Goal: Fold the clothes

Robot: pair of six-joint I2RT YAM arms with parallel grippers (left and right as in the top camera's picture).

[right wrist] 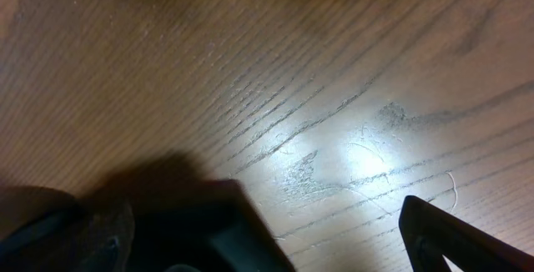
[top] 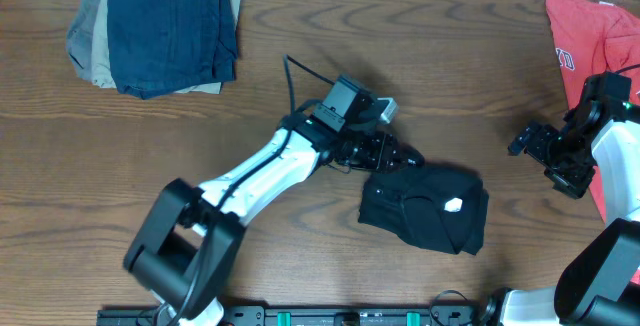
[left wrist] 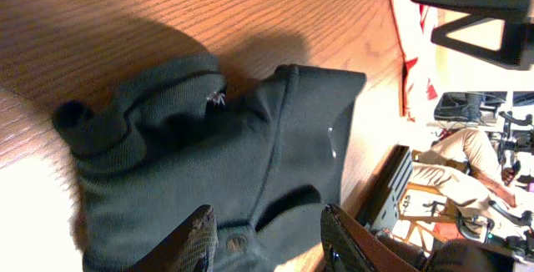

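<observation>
Left gripper [left wrist: 271,240] sits half-open above the black T-shirt [top: 425,206], with no firm pinch showing. Closing here would catch only air above the bunched layers. Right gripper [top: 527,144] gapes empty.

Left arm reaches out; right arm sits at the side.
The left arm stretches diagonally toward the middle, the left gripper [top: 397,154] held low with jaws partly apart. The right gripper [top: 528,143] is spread wide, pointing down.
</observation>
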